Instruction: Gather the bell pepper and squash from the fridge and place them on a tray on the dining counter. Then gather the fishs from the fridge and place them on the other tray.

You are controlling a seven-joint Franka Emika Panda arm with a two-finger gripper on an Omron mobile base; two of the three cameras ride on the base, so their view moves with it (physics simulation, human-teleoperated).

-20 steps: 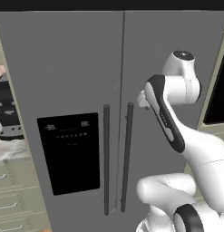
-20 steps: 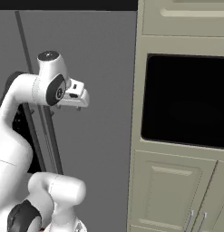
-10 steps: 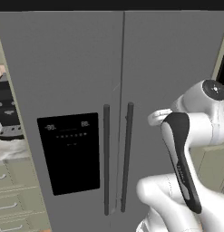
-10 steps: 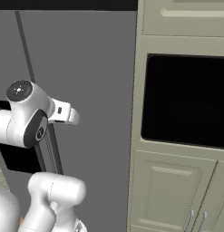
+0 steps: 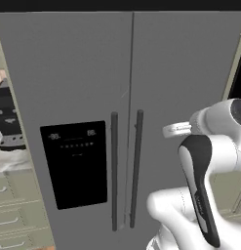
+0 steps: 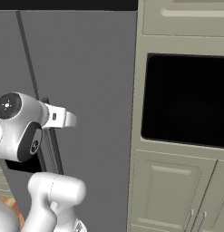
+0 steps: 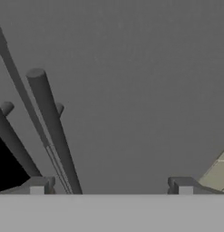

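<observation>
- My claw (image 7: pixel 111 186) stands wide apart in the hand view: its two small dark finger tips (image 7: pixel 37 185) rise at the bottom left and bottom right of the frame, with nothing between them.
- My white arm with dark joints (image 5: pixel 206 161) fills the lower right of the left base view; in the right base view it sits at the left edge, with a short white stub pointing right toward the grey door.
- Just past my left finger tip, the dark round vertical handle of the right-hand door (image 7: pixel 52 127) slants up from the bottom toward the upper left of the hand view. I cannot tell whether the tip touches it.
- A second dark handle (image 7: pixel 13 145) runs along the lower left of that view, with the thin door seam between the two.
- The tall grey side-by-side two-door fridge (image 5: pixel 180 73) takes up most of the left base view, both doors shut, its two handles side by side at lower centre.
- The black dispenser panel (image 5: pixel 75 163) sits on the left door, at the lower left of that frame.
- In the right base view, a cream cabinet column with a black built-in oven window (image 6: pixel 186 99) stands at the right, touching the fridge's side.
- At the far left edge of the left base view, pale green drawers (image 5: pixel 12 215) sit below a marble worktop (image 5: pixel 10 161) bearing a dark appliance (image 5: pixel 7 119).
</observation>
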